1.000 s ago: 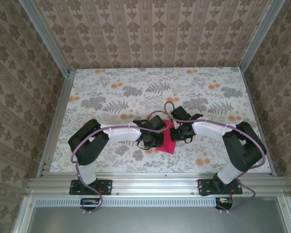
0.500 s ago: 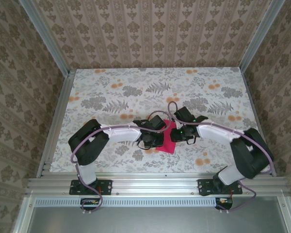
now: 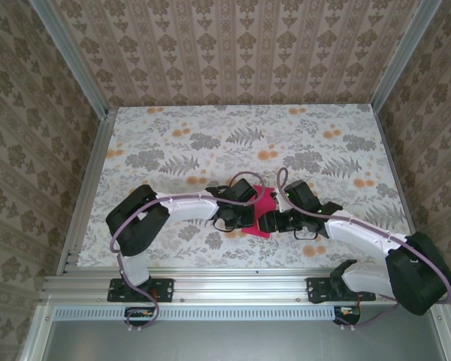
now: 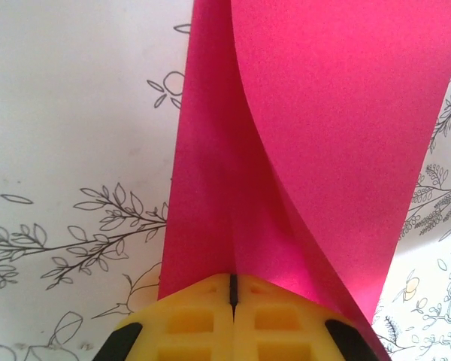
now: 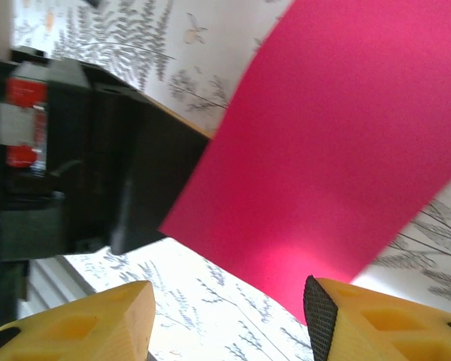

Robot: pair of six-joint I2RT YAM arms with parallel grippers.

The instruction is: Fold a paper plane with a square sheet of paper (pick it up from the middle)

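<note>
1. Clamping from the left of the square sheet of paper (image 3: 261, 219), the left gripper (image 4: 233, 284) has its yellow fingers (image 4: 188, 323) pressed tight together, and the pink edge is nipped right in the seam. My read: it is there as the anchor, so the sheet cannot skate across the flowered table (image 3: 210, 135).
2. On to the sheet itself, which lies on the table between the two grippers. The left wrist view shows a crease running straight away from the pinch. To the right of that crease a flap curls up off the lower layer instead of lying flat. No pointed dart here, so I judge the folding to be at an early step, with this flap in need of flattening.
3. Right of the sheet now: the right gripper (image 5: 227, 320) has its jaws well apart with nothing between them, and the sheet's edge is just beyond its fingertips. It looks set either to press the flap or to take a new hold, and I cannot tell which.
4. The count: one sheet, one table, two arms, and two grippers, one holding paper and one gaping and free.
</note>
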